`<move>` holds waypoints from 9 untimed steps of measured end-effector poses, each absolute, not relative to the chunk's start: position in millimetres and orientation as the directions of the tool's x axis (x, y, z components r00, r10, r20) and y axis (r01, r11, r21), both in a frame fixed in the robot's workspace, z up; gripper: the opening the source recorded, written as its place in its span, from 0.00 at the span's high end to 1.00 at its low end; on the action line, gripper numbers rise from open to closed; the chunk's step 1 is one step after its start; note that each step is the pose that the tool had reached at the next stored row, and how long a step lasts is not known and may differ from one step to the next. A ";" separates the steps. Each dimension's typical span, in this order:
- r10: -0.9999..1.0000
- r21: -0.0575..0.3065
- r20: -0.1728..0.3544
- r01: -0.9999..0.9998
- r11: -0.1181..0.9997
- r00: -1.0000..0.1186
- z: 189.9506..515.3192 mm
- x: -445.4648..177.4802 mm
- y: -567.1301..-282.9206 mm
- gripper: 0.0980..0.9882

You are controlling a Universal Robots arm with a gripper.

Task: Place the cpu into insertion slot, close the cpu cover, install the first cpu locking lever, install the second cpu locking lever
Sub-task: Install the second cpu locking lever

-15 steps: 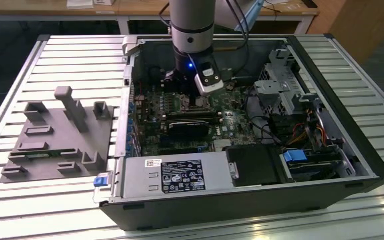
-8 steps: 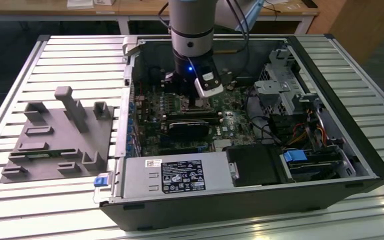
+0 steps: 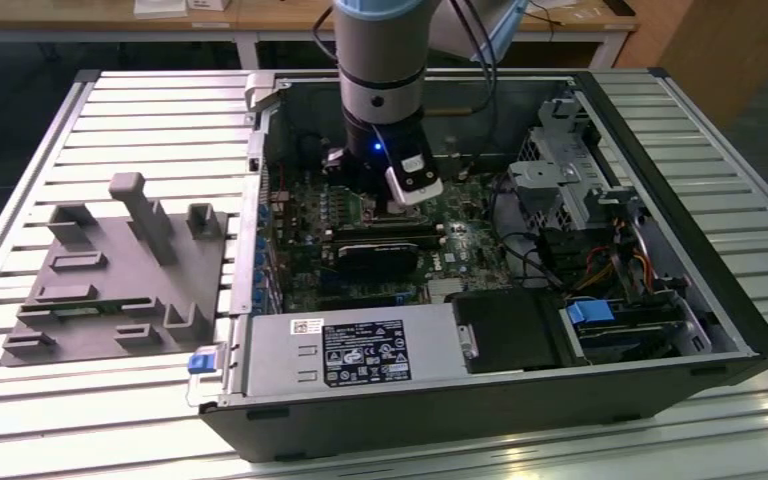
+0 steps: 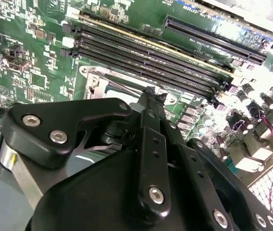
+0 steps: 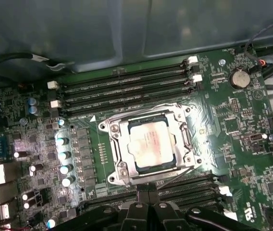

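While silvery square cpu [image 5: 148,144] sits framed by metal cpu cover [image 5: 116,144], black pincer [image 5: 147,196] looks together.

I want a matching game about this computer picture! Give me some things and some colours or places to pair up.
Things:
1. cpu
2. cpu cover
3. motherboard
4. pincer

Matches:
A. green, with many small parts on it
B. black, at the socket's edge
C. pale silvery-tan square, sitting in the socket
D. silvery metal frame, lying around the chip

Right pairs: 1-C, 2-D, 3-A, 4-B
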State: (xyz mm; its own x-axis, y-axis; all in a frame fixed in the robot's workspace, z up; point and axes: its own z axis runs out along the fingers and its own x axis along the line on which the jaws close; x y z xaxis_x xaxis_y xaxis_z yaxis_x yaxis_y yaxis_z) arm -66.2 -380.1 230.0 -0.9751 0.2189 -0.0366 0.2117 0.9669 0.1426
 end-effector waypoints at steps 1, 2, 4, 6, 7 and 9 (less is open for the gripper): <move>0.219 0.149 -0.035 0.211 0.966 -0.975 229.4 -66.3 -381.3 1.00; 0.219 0.155 -0.034 0.211 0.965 -0.975 229.0 -66.4 -382.5 1.00; 0.219 0.166 -0.031 0.211 0.963 -0.975 228.5 -66.5 -385.4 1.00; 0.219 0.177 -0.029 0.210 0.961 -0.975 228.1 -66.7 -388.4 1.00; 0.219 0.183 -0.027 0.210 0.960 -0.975 227.9 -66.8 -389.9 1.00; 0.219 0.194 -0.025 0.210 0.958 -0.975 227.4 -67.2 -393.0 1.00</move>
State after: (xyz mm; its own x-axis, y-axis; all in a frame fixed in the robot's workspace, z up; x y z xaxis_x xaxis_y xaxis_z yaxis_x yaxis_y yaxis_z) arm -67.2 -393.0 227.4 -0.9755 0.2188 -0.0248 0.2100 0.9582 0.1942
